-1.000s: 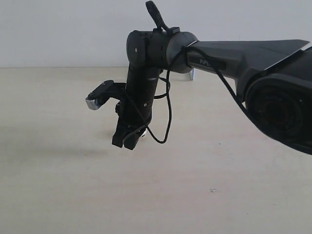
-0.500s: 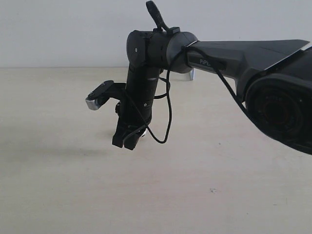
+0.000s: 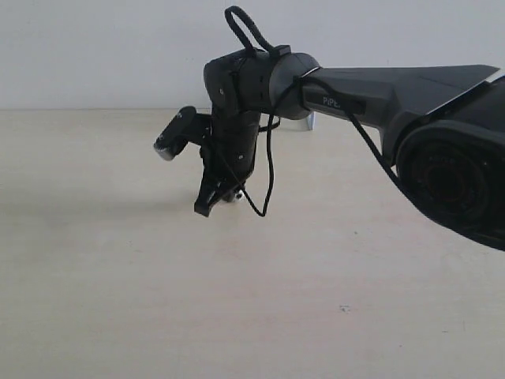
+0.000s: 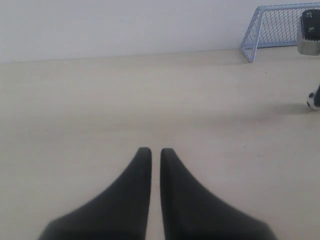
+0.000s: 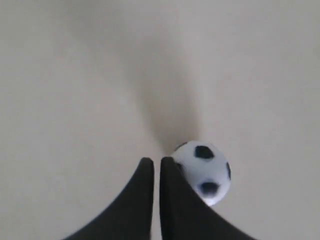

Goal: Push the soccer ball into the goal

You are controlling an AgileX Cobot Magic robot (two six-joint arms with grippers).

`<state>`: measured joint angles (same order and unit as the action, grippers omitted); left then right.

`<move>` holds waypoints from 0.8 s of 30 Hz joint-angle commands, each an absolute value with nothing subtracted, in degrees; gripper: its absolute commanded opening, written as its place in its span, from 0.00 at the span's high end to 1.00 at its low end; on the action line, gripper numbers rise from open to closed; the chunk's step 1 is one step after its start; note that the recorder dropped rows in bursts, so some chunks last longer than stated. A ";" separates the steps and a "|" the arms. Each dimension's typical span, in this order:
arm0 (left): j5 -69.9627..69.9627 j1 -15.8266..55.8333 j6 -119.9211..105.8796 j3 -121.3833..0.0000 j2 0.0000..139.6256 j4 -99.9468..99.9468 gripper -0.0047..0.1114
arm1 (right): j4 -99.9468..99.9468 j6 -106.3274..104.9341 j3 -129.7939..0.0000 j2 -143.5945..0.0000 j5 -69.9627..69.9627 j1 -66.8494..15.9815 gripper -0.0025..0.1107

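Observation:
The soccer ball [image 5: 206,171], white with black patches, lies on the pale table against the outer side of one finger of my right gripper [image 5: 153,161], which is shut with nothing between its fingers. In the exterior view that gripper [image 3: 203,210] hangs low at centre left, and the ball [image 3: 235,195] peeks out just beside it. Only a corner of the goal [image 3: 310,121] shows behind the arm. The left wrist view has the goal [image 4: 280,25] at the far wall and the ball [image 4: 313,100] at the picture's edge. My left gripper [image 4: 152,150] is shut and empty.
The right arm's large dark links [image 3: 410,103] fill the right of the exterior view. The right arm's wrist camera [image 4: 310,30] shows in front of the goal's net. The pale table [image 3: 118,300] meets a white wall at the back.
The right wrist has turned and the gripper has swung toward the far side. The ball now lies farther back, beside the fingertips.

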<state>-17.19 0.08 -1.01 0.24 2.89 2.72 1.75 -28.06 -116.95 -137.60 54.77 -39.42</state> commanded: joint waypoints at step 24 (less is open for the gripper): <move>-16.53 0.53 -0.48 0.00 2.80 2.34 0.91 | 2.08 -27.25 -117.31 -130.85 62.97 -39.65 0.98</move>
<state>-17.19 0.08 -1.01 0.24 2.89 2.72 2.34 -26.89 -116.95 -132.83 61.65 -39.49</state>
